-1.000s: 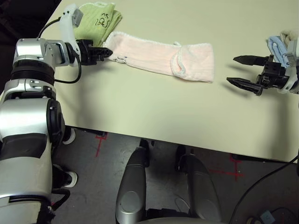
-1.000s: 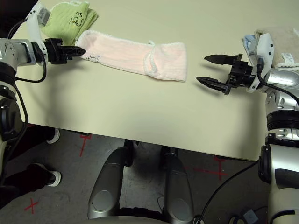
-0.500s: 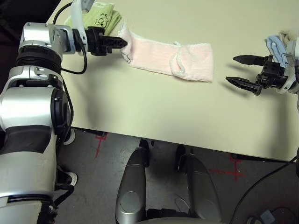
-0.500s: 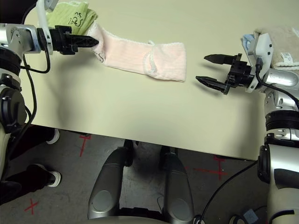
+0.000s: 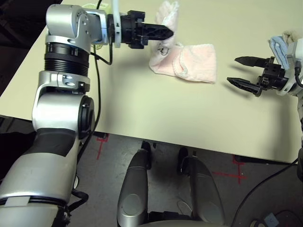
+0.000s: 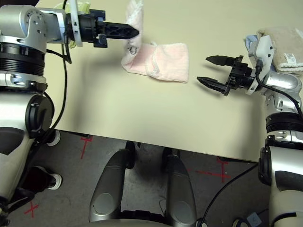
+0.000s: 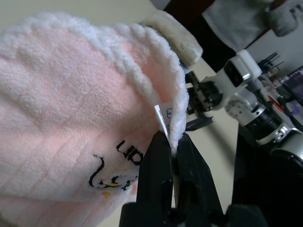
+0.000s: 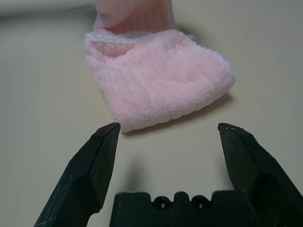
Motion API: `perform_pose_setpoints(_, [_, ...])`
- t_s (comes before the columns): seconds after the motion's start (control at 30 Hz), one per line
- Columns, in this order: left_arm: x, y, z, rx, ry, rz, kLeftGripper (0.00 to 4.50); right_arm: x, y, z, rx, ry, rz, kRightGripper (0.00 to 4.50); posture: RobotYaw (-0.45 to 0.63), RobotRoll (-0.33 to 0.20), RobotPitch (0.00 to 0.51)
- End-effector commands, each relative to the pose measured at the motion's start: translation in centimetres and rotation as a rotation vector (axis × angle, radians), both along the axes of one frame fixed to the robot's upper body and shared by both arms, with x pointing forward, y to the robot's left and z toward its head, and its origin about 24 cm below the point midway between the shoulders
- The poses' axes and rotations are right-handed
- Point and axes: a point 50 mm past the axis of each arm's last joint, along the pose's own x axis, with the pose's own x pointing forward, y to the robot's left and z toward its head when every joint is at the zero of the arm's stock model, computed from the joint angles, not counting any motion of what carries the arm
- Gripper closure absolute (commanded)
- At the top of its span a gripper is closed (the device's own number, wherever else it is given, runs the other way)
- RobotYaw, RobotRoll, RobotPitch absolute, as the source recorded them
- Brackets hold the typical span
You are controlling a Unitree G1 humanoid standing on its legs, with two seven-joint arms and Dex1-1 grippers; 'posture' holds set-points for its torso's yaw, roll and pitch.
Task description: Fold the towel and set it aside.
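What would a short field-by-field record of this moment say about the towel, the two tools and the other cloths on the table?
towel: pale pink towel, one end lifted off the table, the rest lying folded on it
left tool: left tool shut on the towel's white-trimmed edge, holding it up
right tool: right tool open, apart from the towel, pointing at its folded end
other cloths: green towel behind the left arm; blue and beige cloths behind the right arm
fold: not yet finished
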Motion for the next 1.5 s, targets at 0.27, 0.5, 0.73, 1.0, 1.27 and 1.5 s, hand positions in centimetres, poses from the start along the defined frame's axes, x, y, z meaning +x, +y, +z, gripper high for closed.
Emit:
perform_pose_setpoints(0.27, [0.0,-3.0,-1.6,0.082,0.026,-0.044,4.47,-1.1,-0.9,-0.4,0.009,-0.007,-0.019,0.0,0.15,0.0,0.367])
perform_pose_setpoints(0.5, [1.2,-4.1,-3.4,0.116,0.006,0.015,4.47,-0.2,-0.2,-0.2,0.046,-0.022,-0.04,0.0,0.14,0.0,0.37])
perform_pose_setpoints(0.73, [1.4,-4.7,-4.4,0.156,-0.022,-0.011,4.47,0.3,-0.1,0.2,0.053,-0.025,-0.041,0.0,0.14,0.0,0.371])
perform_pose_setpoints(1.0, [-0.5,-6.2,-3.0,0.147,0.027,-0.191,4.47,0.5,-0.5,-0.5,0.049,-0.012,-0.05,0.0,0.14,0.0,0.365])
perform_pose_setpoints(1.27, [0.1,-6.3,-2.9,0.16,0.031,-0.158,4.47,0.6,-0.7,-0.8,0.045,-0.008,-0.049,0.0,0.14,0.0,0.363])
perform_pose_setpoints(1.5, [0.6,-7.5,-3.6,0.153,0.011,-0.13,4.47,0.5,-0.6,-0.3,0.041,-0.024,-0.034,0.0,0.13,0.0,0.365])
